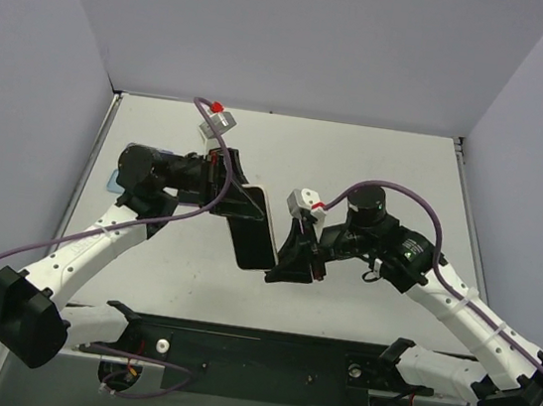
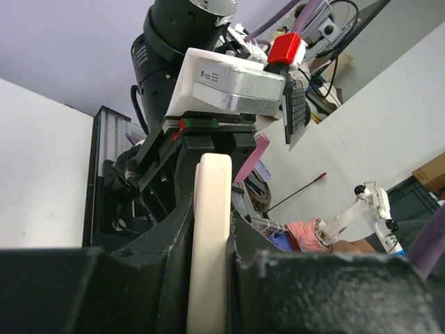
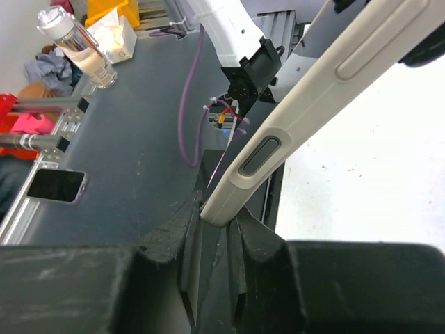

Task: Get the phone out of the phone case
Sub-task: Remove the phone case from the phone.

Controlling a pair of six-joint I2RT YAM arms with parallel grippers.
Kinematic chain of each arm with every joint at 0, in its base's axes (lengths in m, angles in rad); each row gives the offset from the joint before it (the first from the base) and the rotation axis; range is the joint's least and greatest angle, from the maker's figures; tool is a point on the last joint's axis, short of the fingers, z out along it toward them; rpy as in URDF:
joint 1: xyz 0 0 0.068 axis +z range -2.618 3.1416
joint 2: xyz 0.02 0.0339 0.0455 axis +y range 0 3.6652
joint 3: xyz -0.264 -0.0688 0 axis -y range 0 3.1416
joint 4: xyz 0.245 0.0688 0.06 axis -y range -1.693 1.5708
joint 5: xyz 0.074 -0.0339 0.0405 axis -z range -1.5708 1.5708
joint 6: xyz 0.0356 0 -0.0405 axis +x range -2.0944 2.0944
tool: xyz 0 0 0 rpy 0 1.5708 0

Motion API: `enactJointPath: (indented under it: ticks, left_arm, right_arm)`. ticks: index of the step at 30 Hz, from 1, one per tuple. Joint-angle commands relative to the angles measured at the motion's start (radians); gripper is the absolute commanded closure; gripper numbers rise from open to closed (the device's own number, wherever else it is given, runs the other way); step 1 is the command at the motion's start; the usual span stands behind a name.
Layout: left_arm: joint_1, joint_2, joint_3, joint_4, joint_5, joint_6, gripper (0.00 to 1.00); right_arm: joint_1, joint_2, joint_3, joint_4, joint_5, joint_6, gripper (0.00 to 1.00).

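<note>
Plain white table [image 1: 376, 167], bare lilac-grey walls around it. Status check from me, the one with 2 arms.

The phone case [image 1: 270, 221] is up off the table, hanging in the air between my 2 arms roughly mid-table. The phone [image 1: 251, 240] is in it: from above, the dark face sits flush inside the cream rim, as far as I can see.

My left gripper [image 1: 232, 196] is clamped narrow on the far end of the case, and my left wrist camera shows the cream edge wedged right between the fingers. My right gripper [image 1: 284, 263] is pinched down on the near corner, on the side with the long button, jaws almost together with the rim between them.

Progress-wise I'd call it early-middle. Pick-up and the 2-handed hold are done. Actual separation hasn't begun, with no gap or peeled lip showing anywhere. What's left, I reckon, is bending that corner of the rim back, working the phone free and setting both down. Whether my right pinch has just the rim or the phone too, I can't tell.
</note>
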Motion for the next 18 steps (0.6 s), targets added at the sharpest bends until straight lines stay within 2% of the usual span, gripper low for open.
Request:
enactJointPath:
  ticks: [1, 8, 12, 14, 15, 18]
  left_arm:
    - [-0.085, -0.067, 0.055, 0.19, 0.013, -0.297, 1.0]
    - [-0.269, -0.034, 0.124, 0.348, -0.042, -0.395, 1.0]
    - [-0.302, -0.012, 0.137, 0.352, -0.035, -0.404, 1.0]
    - [-0.302, -0.006, 0.13, 0.278, -0.035, -0.36, 1.0]
    - [-0.302, -0.005, 0.132, 0.191, -0.042, -0.334, 1.0]
    - [-0.292, -0.011, 0.124, 0.015, -0.064, -0.18, 1.0]
  right_arm:
    - [-0.023, 0.09, -0.005, 0.03, 0.328, -0.172, 1.0]
    - [-0.003, 0.114, -0.011, 0.089, 0.413, -0.226, 1.0]
    - [0.023, 0.12, 0.036, 0.046, 0.431, -0.286, 1.0]
    - [0.03, 0.123, 0.074, 0.0, 0.456, -0.313, 1.0]
    - [0.032, 0.125, 0.093, -0.012, 0.464, -0.318, 1.0]
    - [0.02, 0.11, 0.088, 0.041, 0.529, -0.24, 1.0]
